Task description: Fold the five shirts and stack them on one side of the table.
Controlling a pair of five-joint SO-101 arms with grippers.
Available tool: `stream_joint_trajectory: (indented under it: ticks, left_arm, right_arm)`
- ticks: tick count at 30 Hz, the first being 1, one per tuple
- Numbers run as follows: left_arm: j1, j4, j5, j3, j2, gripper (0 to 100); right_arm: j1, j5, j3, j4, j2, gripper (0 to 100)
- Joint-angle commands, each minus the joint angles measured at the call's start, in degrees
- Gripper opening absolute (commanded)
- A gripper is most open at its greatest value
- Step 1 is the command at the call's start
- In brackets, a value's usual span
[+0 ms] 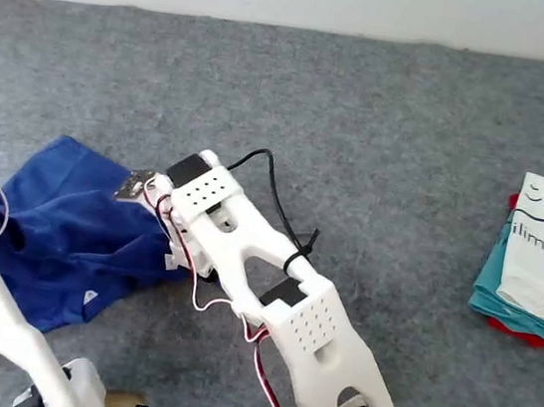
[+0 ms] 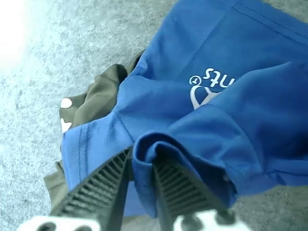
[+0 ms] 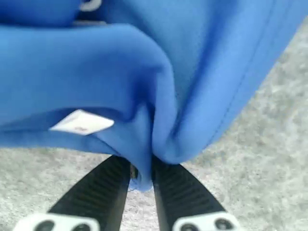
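Jaws of the left gripper (image 2: 142, 180) and right gripper (image 3: 142, 180) are clamping folds of the limp, soft blue shirt (image 1: 58, 226), crumpled on the table (image 1: 382, 128), apparently over an olive garment (image 2: 96, 103); hems are likely offering surer grips.

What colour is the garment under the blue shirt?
Olive green, white-spotted garment, under the blue shirt; clearest in left wrist view.

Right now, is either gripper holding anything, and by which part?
Both hold the blue shirt: the left gripper pinches a bunched fold of its fabric, the right gripper a fold beside the white tag.
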Motion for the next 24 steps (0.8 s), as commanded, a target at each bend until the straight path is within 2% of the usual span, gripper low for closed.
stream_joint_trajectory:
  ticks: [1,7,13,18,24]
  left_arm:
    - [2.5,0.8,0.6,-3.4,-3.3,1]
    - [10.4,-0.3,0.6,-6.9,-10.6,1]
    - [16.4,-9.1,3.2,-7.9,-15.3,1]
    - [21.2,-14.7,3.2,-13.9,-18.1,1]
    - [28.2,-16.9,2.5,-23.3,-18.3,1]
  right_arm:
    - [2.9,0.1,-0.4,2.0,-5.1,0.9]
    - [7.9,4.0,-0.4,6.0,-17.8,0.9]
    - [16.0,9.1,-0.4,6.6,-33.2,0.9]
    - [21.8,14.7,-0.4,5.1,-45.8,0.9]
    - [28.6,19.4,-0.4,0.1,-59.0,0.9]
